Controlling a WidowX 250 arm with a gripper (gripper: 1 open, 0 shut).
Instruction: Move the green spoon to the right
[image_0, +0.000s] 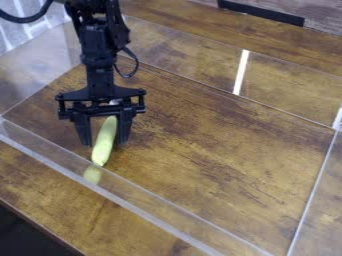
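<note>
The green spoon (102, 143) lies on the wooden table inside a clear-walled tray, its yellow-green handle pointing away from the near wall; its bowl end near the wall shows only as a pale blur. My black gripper (102, 131) points straight down over the handle's upper part. One finger (79, 129) stands left of the handle and the other finger (126, 127) right of it, with narrow gaps still showing on both sides. The jaws are partly drawn in around the handle, and I cannot see them pressing on it.
A low clear plastic wall (160, 214) runs along the tray's near side, close to the spoon. Another clear wall (318, 190) rises at the right. Bare wooden surface (227, 140) stretches to the right of the spoon.
</note>
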